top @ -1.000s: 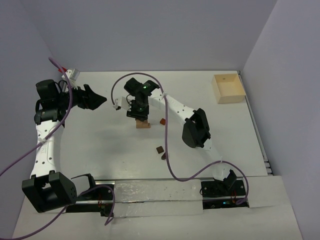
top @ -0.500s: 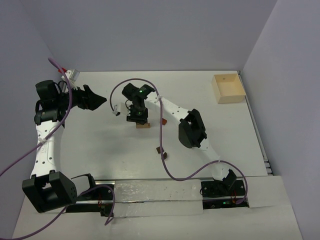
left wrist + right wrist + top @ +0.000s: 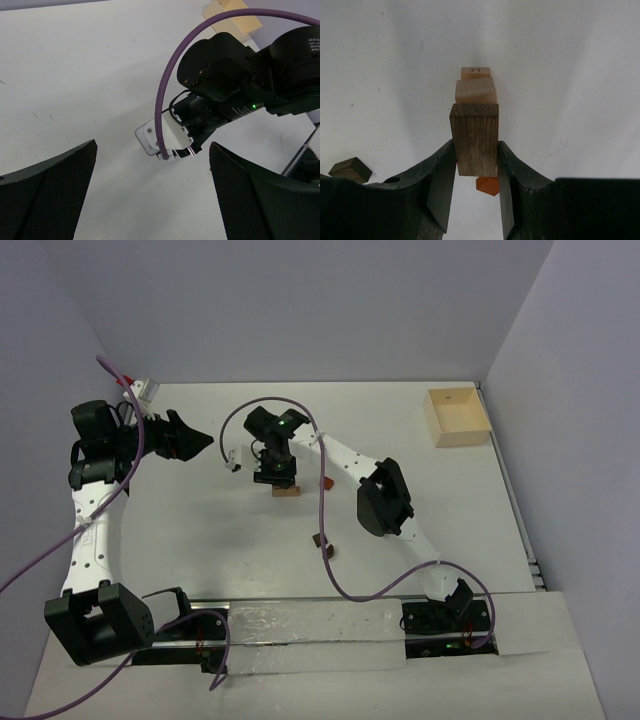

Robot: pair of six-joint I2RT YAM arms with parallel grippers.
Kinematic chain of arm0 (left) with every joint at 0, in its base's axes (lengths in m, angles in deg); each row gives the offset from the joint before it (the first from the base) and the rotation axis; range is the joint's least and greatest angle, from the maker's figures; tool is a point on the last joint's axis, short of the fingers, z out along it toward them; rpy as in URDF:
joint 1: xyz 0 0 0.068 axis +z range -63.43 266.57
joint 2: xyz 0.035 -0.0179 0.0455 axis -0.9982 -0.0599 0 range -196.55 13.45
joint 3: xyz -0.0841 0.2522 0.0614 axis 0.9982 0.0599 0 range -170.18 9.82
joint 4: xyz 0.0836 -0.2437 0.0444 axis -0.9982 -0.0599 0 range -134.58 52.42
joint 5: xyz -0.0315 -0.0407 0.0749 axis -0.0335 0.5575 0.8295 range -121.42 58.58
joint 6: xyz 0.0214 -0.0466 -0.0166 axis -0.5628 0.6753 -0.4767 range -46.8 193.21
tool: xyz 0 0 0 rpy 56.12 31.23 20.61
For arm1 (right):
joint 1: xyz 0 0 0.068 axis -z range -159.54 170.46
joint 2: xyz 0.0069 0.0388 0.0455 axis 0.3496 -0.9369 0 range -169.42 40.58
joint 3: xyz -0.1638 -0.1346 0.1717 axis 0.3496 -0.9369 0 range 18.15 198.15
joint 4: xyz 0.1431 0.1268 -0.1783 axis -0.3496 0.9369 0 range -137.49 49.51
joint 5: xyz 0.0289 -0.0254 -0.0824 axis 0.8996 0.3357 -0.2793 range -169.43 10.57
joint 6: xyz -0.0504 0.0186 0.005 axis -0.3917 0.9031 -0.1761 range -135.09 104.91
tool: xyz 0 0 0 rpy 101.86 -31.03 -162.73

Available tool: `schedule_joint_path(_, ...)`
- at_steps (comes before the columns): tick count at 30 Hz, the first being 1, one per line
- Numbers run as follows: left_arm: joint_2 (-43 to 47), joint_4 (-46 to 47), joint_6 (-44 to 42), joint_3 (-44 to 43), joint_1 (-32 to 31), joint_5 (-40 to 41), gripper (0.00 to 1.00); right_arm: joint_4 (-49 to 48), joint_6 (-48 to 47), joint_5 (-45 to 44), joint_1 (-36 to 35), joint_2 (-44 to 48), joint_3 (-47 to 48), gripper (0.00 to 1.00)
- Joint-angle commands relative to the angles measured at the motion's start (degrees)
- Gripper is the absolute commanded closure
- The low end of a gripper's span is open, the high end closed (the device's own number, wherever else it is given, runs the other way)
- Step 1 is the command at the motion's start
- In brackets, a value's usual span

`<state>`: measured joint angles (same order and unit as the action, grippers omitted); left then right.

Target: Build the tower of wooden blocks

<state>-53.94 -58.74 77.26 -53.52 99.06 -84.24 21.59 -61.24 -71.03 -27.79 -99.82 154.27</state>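
Over the past second, we see the right arm [image 3: 340, 455] has swung slightly left and dipped. The right gripper [image 3: 276, 476], clamped on a dark brown block [image 3: 474, 145], now sits lower and hides more of the wood block tower [image 3: 287, 491] in the overhead view. The arm's elbow joint [image 3: 384, 500] has shifted left too. The purple cable [image 3: 322, 505] has slid with it and now crosses the small dark blocks [image 3: 316, 538], which lay uncovered before. All this movement came in the first half second.
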Motion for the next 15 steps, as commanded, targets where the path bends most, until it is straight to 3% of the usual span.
schedule_joint_path(1,1.13,2.49,-0.49,0.15,0.47,-1.76,0.01,-0.08,-0.61,-0.32,-0.35,-0.3,1.93,1.0)
schedule_joint_path(15,0.6,2.76,-0.19,-0.29,0.43,-2.53,0.01,0.92,0.1,-0.91,-0.77,-1.34,2.78,0.97)
